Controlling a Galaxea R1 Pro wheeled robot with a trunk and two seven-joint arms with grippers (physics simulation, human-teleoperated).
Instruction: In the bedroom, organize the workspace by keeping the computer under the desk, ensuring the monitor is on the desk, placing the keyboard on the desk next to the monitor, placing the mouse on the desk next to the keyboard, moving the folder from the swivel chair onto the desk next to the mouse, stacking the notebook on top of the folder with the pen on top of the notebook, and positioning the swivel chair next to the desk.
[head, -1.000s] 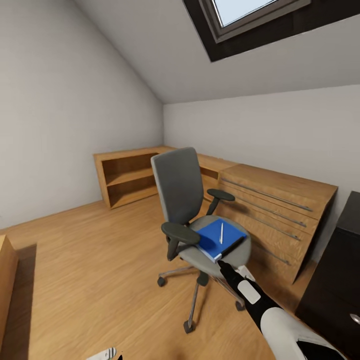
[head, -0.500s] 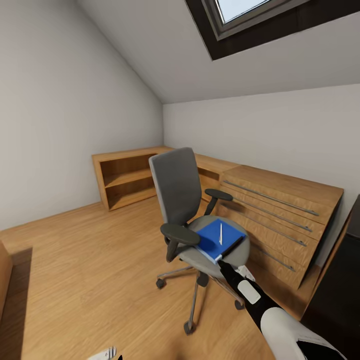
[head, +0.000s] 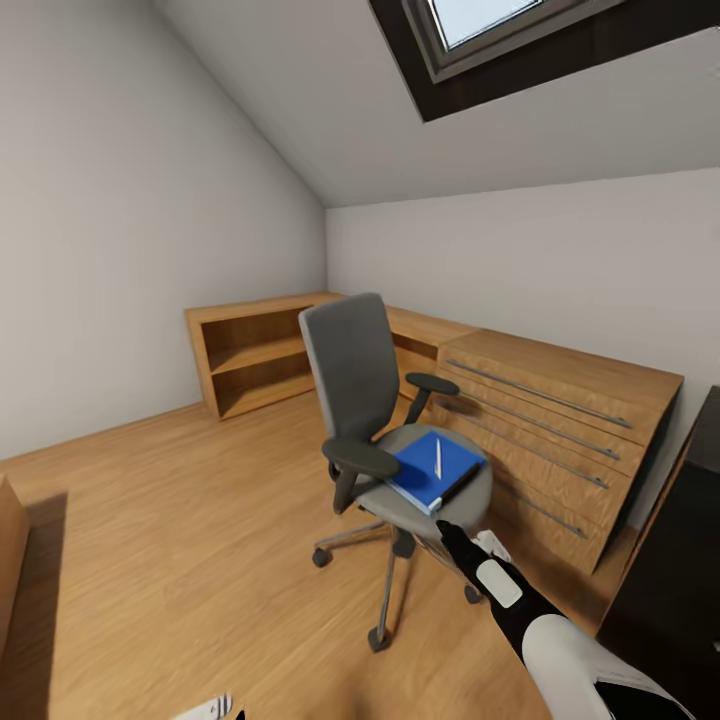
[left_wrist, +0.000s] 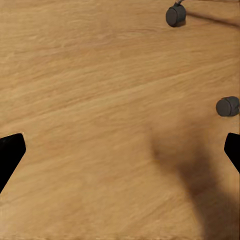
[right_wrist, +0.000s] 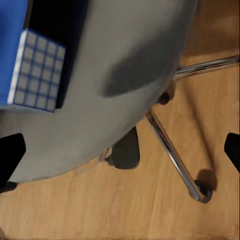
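Head view: swivel chair (head: 385, 440) stands on the wood floor (head: 180, 520), blue folder (head: 432, 470) and pen (head: 438, 457) on its seat. Left wrist: left gripper (left_wrist: 120, 150) spread wide, empty. Right wrist: right gripper (right_wrist: 120, 150) wide open, empty, above the seat edge.

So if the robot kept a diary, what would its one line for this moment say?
right end effector: open, near seat edge | folder: on swivel chair | pen: on top | left end effector: open, over floor
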